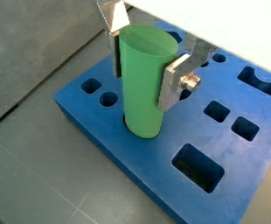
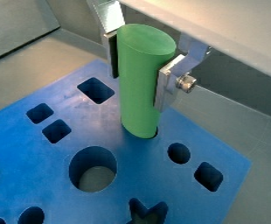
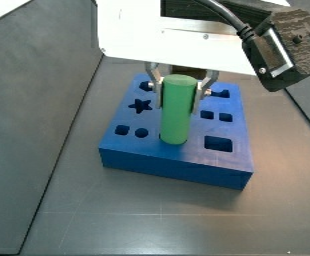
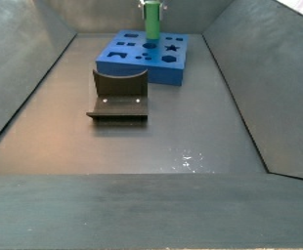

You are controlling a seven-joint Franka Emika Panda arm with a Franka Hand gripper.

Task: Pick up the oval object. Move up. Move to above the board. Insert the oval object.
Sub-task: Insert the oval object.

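The oval object (image 1: pixel 144 87) is a bright green peg standing upright, its lower end sunk into a cut-out of the board (image 1: pixel 121 144). The board is a thick blue slab with star, round and square holes. My gripper (image 1: pixel 144 72) is shut on the peg's upper part, one silver finger (image 1: pixel 174 80) pressed to each side. Both wrist views show this grip; in the other one the peg (image 2: pixel 142 83) meets the board (image 2: pixel 38 171) below my gripper's (image 2: pixel 139 73) plates. In both side views the peg (image 3: pixel 178 110) (image 4: pixel 151 21) rises from the board (image 3: pixel 185 165) (image 4: pixel 167 70) under my gripper (image 3: pixel 178 80).
The dark fixture (image 4: pixel 119 100) stands on the grey floor just in front of the board. Sloping grey walls (image 4: pixel 30 78) enclose the floor on all sides. A black camera mount (image 3: pixel 285 40) juts out beside the wrist.
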